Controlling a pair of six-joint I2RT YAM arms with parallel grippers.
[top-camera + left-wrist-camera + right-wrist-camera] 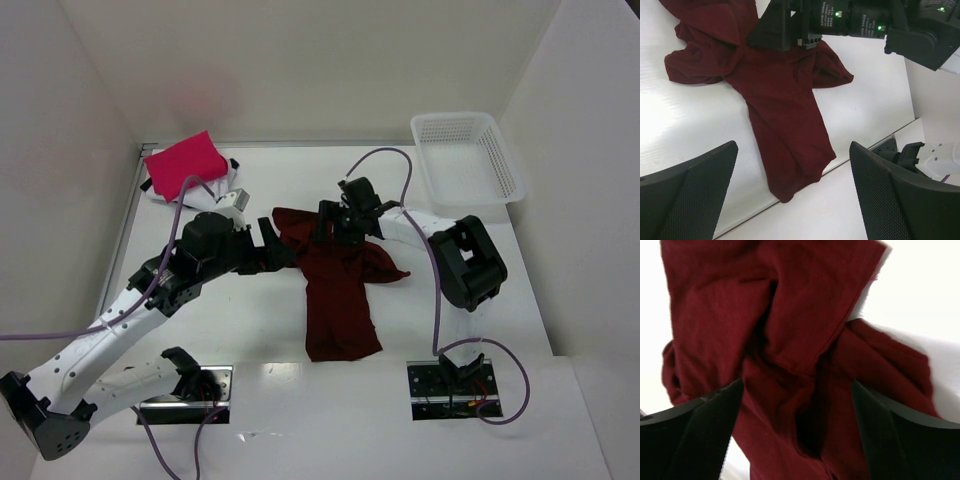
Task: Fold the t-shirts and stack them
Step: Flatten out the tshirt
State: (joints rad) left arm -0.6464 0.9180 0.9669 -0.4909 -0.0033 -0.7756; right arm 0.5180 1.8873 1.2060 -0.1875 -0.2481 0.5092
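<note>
White surface (pixel 260 320): maroon t-shirt (pixel 340 295) lies crumpled, unfolded; up-left of it, pink t-shirt (pixel 185 165) sits folded. Left gripper (pixel 272 245) and right gripper (pixel 335 225) gape empty by it.

maroon t-shirt (pixel 338 290) crumpled centre; right end effector (pixel 335 229) over it; pink t-shirt (pixel 186 160) far left

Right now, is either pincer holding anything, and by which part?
Nothing held: the left pincer and right pincer stand open over the maroon t-shirt.
</note>
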